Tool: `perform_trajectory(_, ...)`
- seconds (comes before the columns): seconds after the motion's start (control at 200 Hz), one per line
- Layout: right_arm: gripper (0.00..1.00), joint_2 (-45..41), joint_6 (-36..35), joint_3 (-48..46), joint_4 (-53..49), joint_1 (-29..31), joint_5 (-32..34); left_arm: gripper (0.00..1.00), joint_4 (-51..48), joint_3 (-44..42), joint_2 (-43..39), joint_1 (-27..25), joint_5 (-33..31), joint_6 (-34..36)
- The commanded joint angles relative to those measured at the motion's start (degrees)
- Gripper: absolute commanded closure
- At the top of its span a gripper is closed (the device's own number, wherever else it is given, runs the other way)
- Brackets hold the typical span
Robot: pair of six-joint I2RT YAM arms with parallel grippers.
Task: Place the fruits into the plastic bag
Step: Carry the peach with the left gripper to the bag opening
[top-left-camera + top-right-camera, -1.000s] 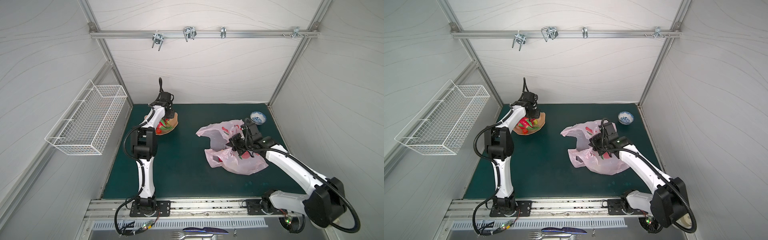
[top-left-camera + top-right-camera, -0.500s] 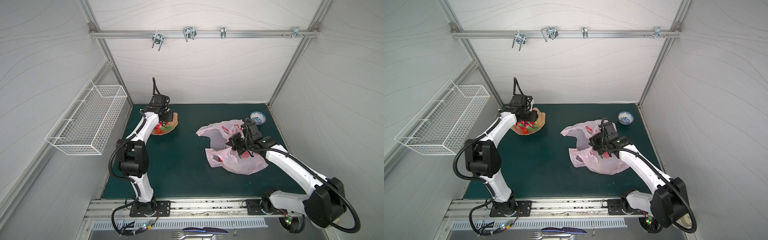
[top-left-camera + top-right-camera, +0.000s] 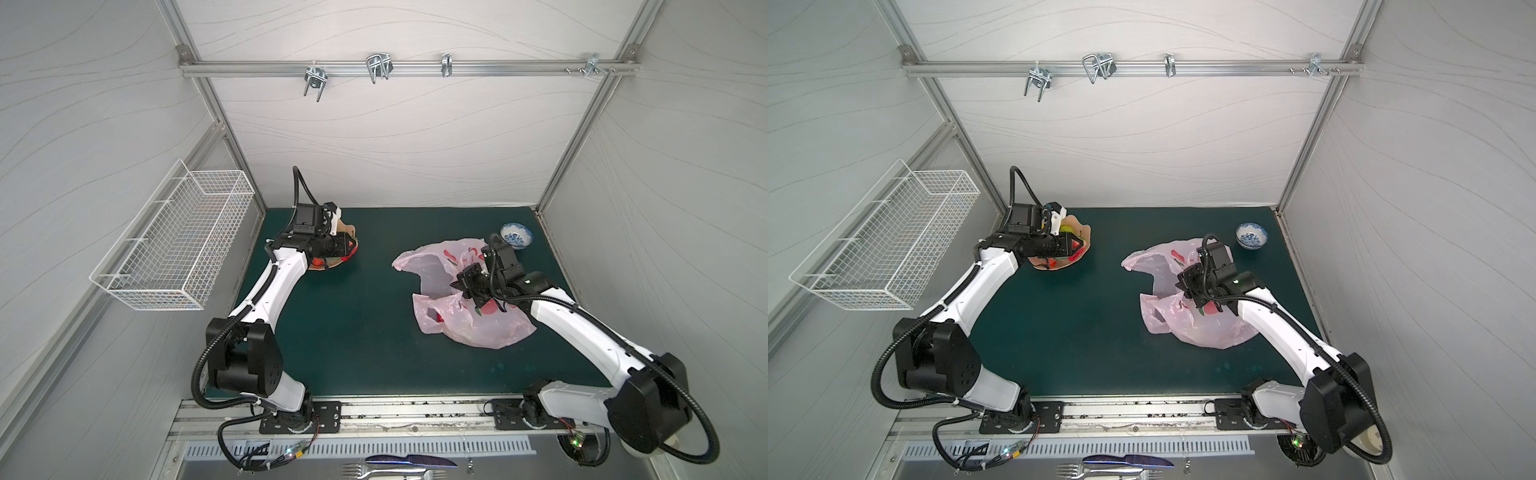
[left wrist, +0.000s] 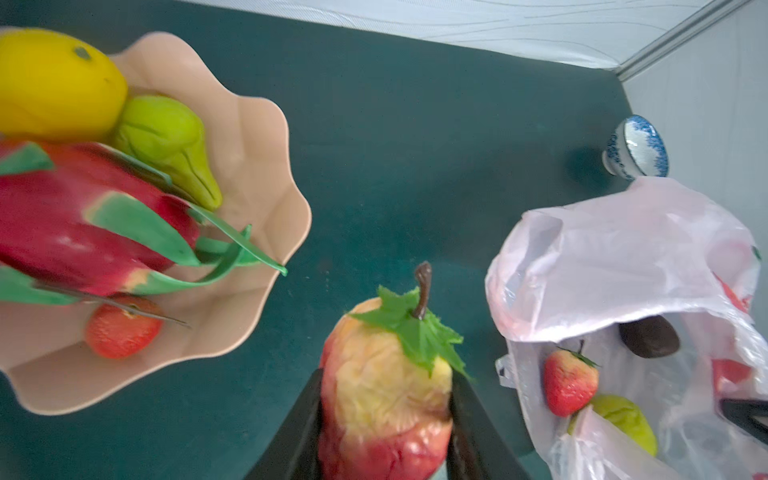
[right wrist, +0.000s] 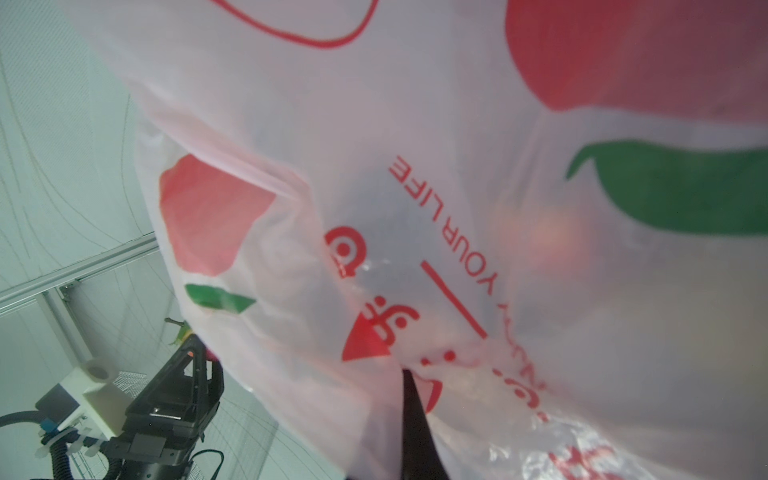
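- The left hand [image 4: 386, 376] grasps a red-and-yellow apple [image 4: 382, 411] by its sides, leaf and stem up, on the dish's side of the green tabletop [image 4: 395, 124].
- The peach scalloped dish [image 4: 257, 166] holds a lemon [image 4: 54, 83], a green pear [image 4: 166, 141], a dragon fruit [image 4: 75, 232] and a strawberry [image 4: 122, 328].
- The pink plastic bag [image 4: 623, 257] lies open-mouthed on the tabletop; inside sit a second strawberry [image 4: 569, 382], a dark round fruit [image 4: 648, 336] and a second pear [image 4: 623, 419].
- The right hand [image 3: 467, 286] is clenched on the bag's upper edge.
- A blue-and-white bowl [image 3: 516, 235] stands just beside the bag.
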Motion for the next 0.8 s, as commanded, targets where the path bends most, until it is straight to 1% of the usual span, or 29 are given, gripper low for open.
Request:
perform_trajectory(0.0,1.0,0.6,0.7,1.4,0.8,-0.2,-0.5,0.7,2.8,-1.6,-2.8,-1.4,4.7,-2.5)
perform_trajectory(0.165,1.0,1.0,0.4,1.6,0.9,-0.2,-1.0,0.7,3.1,-5.0,-5.1,-5.7,4.4,-3.6)
perform_trajectory(0.37,1.0,0.9,0.3,1.7,0.8,-0.2,-1.4,0.7,6.2,-9.1,-7.4,-10.1,4.7,-6.0)
perform_trajectory(0.49,1.0,1.0,0.3,1.6,0.9,-0.2,-1.6,0.71,6.9,-10.3,-7.1,-12.2,4.6,-6.5)
perform_trajectory(0.64,1.0,1.1,0.3,1.7,1.0,-0.2,-1.8,0.71,8.1,-11.6,-7.1,-16.1,4.3,-5.8)
perform_trajectory(0.795,1.0,1.1,0.2,1.6,0.9,-0.2,-2.0,0.72,9.8,-12.3,-6.0,-18.6,4.3,-6.8)
